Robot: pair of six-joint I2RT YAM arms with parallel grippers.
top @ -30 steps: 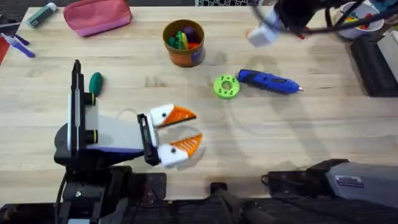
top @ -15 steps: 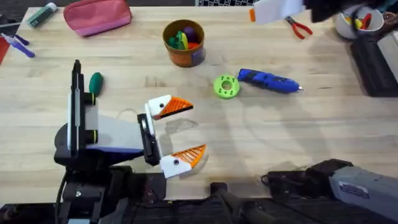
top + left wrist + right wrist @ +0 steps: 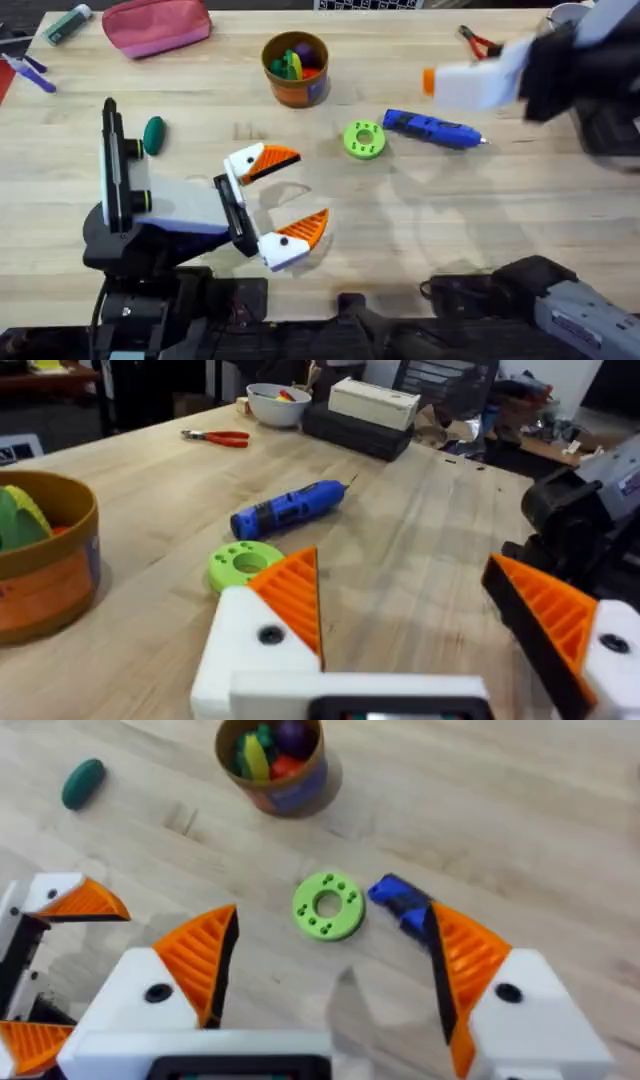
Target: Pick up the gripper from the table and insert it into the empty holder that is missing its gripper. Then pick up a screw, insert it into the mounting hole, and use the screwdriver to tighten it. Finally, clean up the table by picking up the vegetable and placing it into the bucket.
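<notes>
1. Large light wooden plank table (image 3: pixel 420 215).
2. Left gripper (image 3: pixel 287 197), white with orange ribbed pads, spread wide, empty, low over the table.
3. Right gripper (image 3: pixel 330 970), spread wide, empty, raised above the blue pen-shaped screwdriver (image 3: pixel 432 130).
4. Round orange bucket (image 3: pixel 296 69) stands beyond.
5. Dark green oval vegetable (image 3: pixel 153 134) lies at left.

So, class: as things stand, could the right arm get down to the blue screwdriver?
Probably yes. The right gripper is open above the screwdriver, which lies alone on the table, the green disc just beside it.
</notes>
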